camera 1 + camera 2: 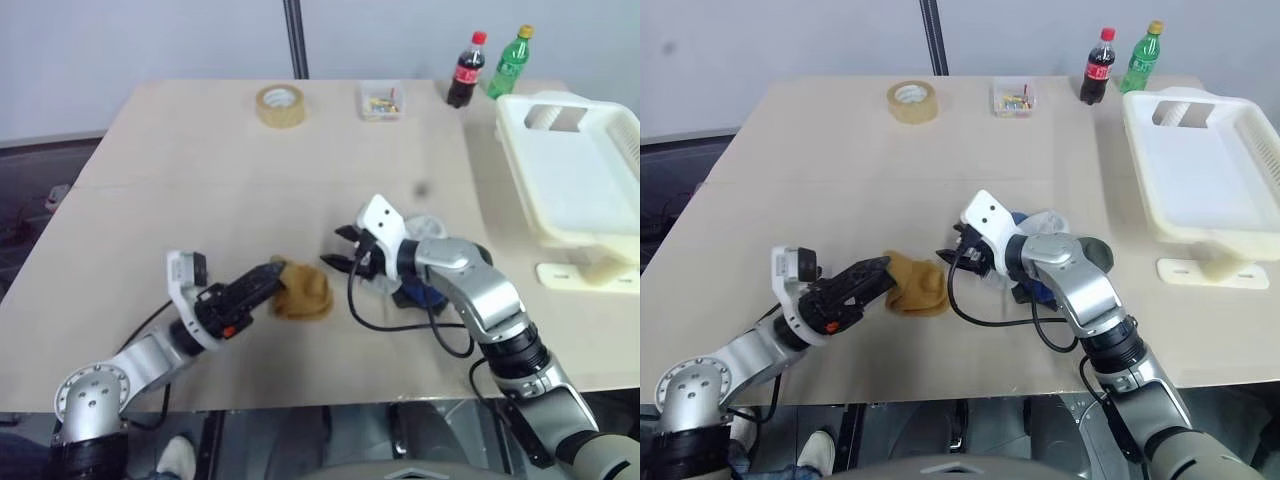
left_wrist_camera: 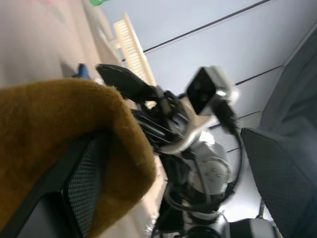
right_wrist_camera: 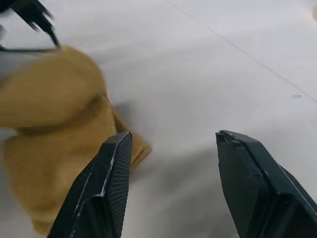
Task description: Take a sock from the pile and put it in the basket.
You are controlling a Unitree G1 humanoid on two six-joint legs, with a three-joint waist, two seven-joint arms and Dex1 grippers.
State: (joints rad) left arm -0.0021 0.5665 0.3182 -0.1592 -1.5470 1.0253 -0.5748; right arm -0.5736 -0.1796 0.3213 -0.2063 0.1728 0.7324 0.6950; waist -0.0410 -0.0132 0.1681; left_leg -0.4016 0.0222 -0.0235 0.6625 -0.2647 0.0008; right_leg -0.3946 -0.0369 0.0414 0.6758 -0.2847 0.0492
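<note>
The mustard-yellow sock lies bunched on the table near its front edge. My left gripper reaches into its left side, open, and in the left wrist view the sock drapes over one of the fingers. My right gripper hovers just right of the sock, open, with nothing between its fingers; the sock sits beside them. The pile, blue and light grey socks, is partly hidden under my right arm. The white slotted basket stands at the table's right side.
At the far edge of the table sit a roll of tape, a small clear box, a cola bottle and a green bottle. A white flat piece lies in front of the basket. A dark pole rises behind the table.
</note>
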